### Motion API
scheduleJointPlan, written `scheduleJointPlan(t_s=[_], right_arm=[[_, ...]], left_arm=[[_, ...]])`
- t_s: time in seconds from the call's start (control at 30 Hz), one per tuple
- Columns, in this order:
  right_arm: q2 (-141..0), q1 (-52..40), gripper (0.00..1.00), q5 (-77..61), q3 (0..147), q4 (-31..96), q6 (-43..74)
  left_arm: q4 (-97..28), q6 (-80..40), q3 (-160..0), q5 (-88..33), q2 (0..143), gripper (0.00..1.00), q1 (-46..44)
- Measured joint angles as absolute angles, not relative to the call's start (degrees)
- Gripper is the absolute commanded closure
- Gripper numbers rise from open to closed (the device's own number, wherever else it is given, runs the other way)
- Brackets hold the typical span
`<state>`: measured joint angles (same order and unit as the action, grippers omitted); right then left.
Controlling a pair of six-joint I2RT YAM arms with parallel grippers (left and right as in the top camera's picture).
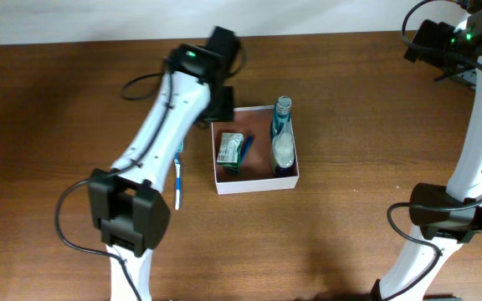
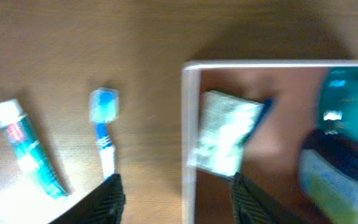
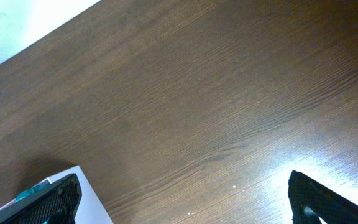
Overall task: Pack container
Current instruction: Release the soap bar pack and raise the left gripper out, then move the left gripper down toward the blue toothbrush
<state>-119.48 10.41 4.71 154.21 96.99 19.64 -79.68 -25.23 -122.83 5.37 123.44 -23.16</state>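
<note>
White-walled container (image 1: pixel 256 185) shown mid-tabletop (image 1: pixel 350 100). Blue bottle (image 1: pixel 283 134) held at its right side, packet (image 1: pixel 229 151) at its left. Toothbrush (image 1: pixel 177 177) and toothpaste tube (image 2: pixel 28 149) laid outside its left wall. Left tool (image 2: pixel 178 200) spread apart over that wall. Right tool (image 3: pixel 185 202) spread apart, well to container's right.

Whites, blues and browns beneath me.
The container (image 1: pixel 255 186) has white walls and a reddish-brown floor. The bottle (image 1: pixel 283 134) is teal-blue, the toothbrush (image 2: pixel 104 134) blue and white, the toothpaste tube (image 2: pixel 27 149) teal, red and white-capped. My fingers (image 2: pixel 109 198) are black and the table (image 3: pixel 197 93) is brown woodgrain.
</note>
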Motion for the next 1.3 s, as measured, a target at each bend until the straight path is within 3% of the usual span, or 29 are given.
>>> scheduleJointPlan(t_s=[0.37,0.6,1.3], right_arm=[[-119.48,10.41,0.01,4.71,154.21,96.99,19.59],[-119.48,10.41,0.02,4.71,154.21,96.97,19.55],[-119.48,10.41,0.02,4.71,154.21,96.99,19.49]], left_arm=[[-82.59,-23.09,-122.65,5.37,123.44,0.37,-16.80],[-78.72,-21.58,-117.21,5.37,123.44,0.47,-16.88],[-69.34,-19.46,-94.70,5.08,123.44,0.46,-14.61]])
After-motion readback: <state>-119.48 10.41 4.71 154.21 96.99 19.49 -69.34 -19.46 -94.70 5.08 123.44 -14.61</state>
